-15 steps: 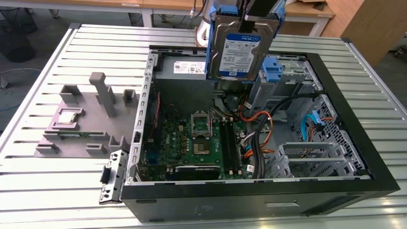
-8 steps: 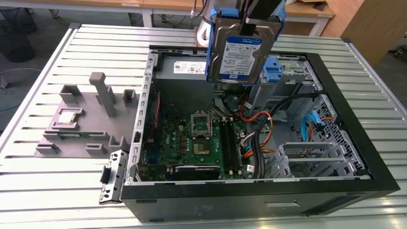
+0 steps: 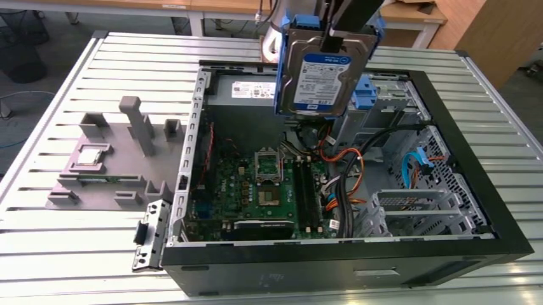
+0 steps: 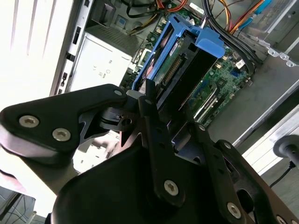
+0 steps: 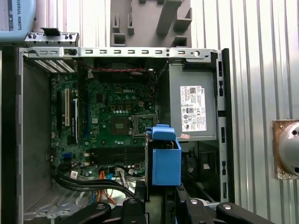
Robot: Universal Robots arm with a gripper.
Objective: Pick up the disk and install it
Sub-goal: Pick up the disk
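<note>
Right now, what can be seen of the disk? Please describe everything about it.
The disk is a flat, silver, metal-looking rectangle with a white and dark blue label, framed by a blue plastic carrier. It hangs upright in the air above the open computer case, with its label facing the exterior view. The hand is shut on its upper end. In the first wrist view the disk appears edge-on, beside the grey power supply.

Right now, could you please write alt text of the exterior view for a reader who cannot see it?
The gripper holds the disk upright, label toward the camera, over the open computer case. The case lies on a slatted metal table, its green motherboard exposed; a grey fixture stands on the exterior view's left.
</note>
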